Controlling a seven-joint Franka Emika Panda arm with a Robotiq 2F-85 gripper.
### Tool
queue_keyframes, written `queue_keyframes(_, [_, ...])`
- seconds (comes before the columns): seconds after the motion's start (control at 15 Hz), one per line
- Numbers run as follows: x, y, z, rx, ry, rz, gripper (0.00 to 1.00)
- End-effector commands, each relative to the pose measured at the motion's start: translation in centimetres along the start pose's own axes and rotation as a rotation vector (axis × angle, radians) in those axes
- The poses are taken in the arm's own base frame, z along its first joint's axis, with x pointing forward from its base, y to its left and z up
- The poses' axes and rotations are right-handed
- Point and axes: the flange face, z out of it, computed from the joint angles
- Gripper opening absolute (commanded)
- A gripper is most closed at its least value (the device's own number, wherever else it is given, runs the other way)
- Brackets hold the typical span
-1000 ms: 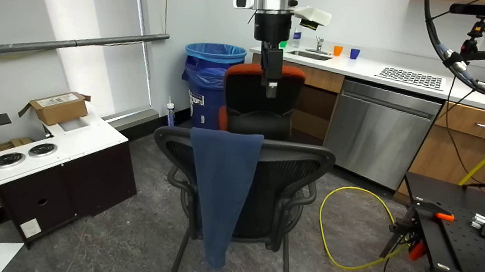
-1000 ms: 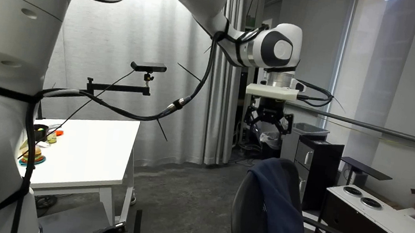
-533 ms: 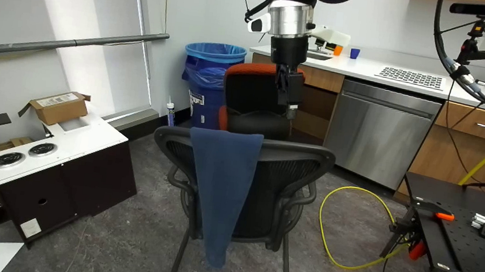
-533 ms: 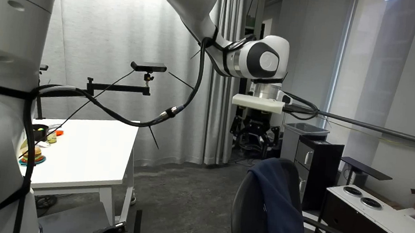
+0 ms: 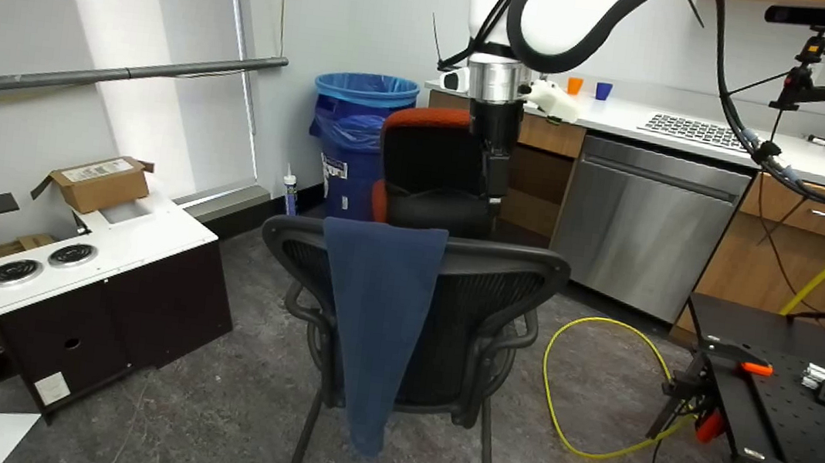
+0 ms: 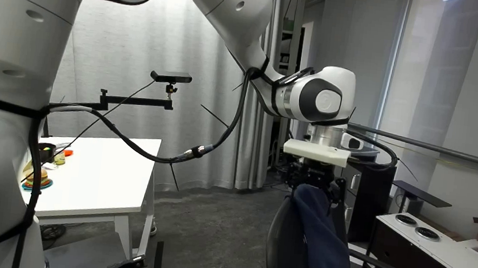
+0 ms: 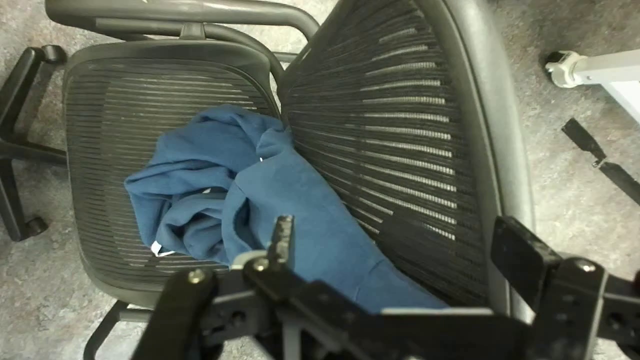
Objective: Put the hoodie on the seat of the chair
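- Pinching hoodie (image 7: 280, 195), not mesh backrest (image 7: 405, 132), looks safest.
- The gripper (image 7: 392, 225), low in the wrist view: fingers (image 7: 520, 262) apart, nothing held.
- The hoodie: bunched centre-left on the office-chair seat (image 7: 120, 110), draped over the backrest; ideally lift that end, lower leftward.

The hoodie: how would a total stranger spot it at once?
Find the black mesh chair, front and center in an exterior view. The hoodie hangs over its backrest, with more bunched on the seat. Soft blue cloth sets it apart from the black mesh.
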Motion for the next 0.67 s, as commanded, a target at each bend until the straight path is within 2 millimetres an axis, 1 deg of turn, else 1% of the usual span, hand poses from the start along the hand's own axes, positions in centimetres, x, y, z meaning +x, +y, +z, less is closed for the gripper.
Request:
queue_keyframes(0.0, [0.7, 1.8, 1.4, -0.030, 0.017, 0.046, 1.00])
queue_keyframes(0.27, [3.0, 3.0, 3.5, -0.058, 0.093, 0.139, 1.00])
queue_keyframes(0.47, [5.0, 3.5, 5.0, -0.099, 0.178, 0.236, 1.00])
queue_keyframes(0.6, [6.1, 3.5, 6.0, -0.115, 0.207, 0.281, 1.00])
